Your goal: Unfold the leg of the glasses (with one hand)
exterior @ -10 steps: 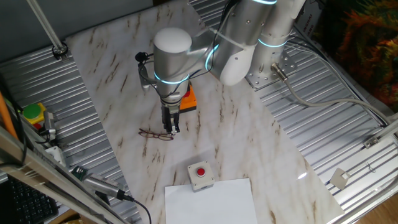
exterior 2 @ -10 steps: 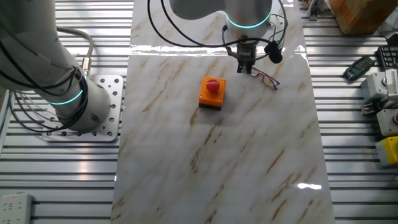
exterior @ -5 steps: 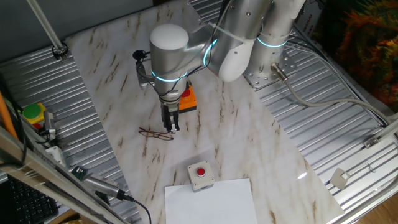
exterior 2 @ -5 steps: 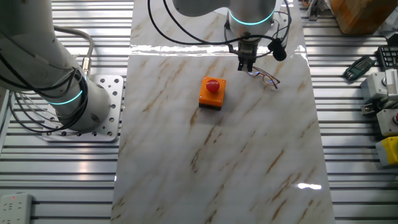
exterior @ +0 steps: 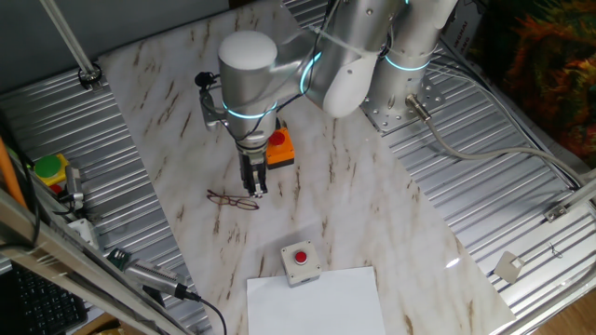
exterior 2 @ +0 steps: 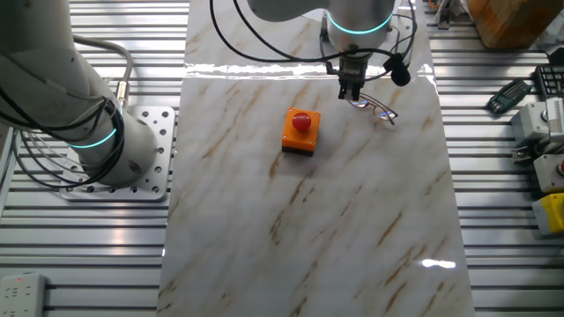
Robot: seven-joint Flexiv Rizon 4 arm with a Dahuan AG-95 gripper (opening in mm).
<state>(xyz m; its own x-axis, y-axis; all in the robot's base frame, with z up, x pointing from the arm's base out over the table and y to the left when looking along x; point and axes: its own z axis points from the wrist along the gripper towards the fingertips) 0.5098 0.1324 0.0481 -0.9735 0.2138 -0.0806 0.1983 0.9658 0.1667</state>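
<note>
The glasses (exterior: 233, 199) are a thin dark wire frame lying flat on the marble board, left of the gripper's tips. They also show in the other fixed view (exterior 2: 375, 109), right of the orange button box (exterior 2: 300, 130). My gripper (exterior: 254, 190) points straight down, with its fingertips at the right end of the frame, low at the board. In the other fixed view the gripper (exterior 2: 350, 94) stands at the frame's left end. The fingers look closed together. Whether a leg is between them is too small to tell.
The orange button box (exterior: 277, 149) sits just behind the gripper. A grey box with a red button (exterior: 300, 260) and a white sheet (exterior: 317, 302) lie toward the front. Ribbed metal table (exterior: 484, 195) surrounds the board. Tools lie at the left edge (exterior: 51, 177).
The arm and gripper have risen slightly at the glasses' end. The glasses have hardly moved.
</note>
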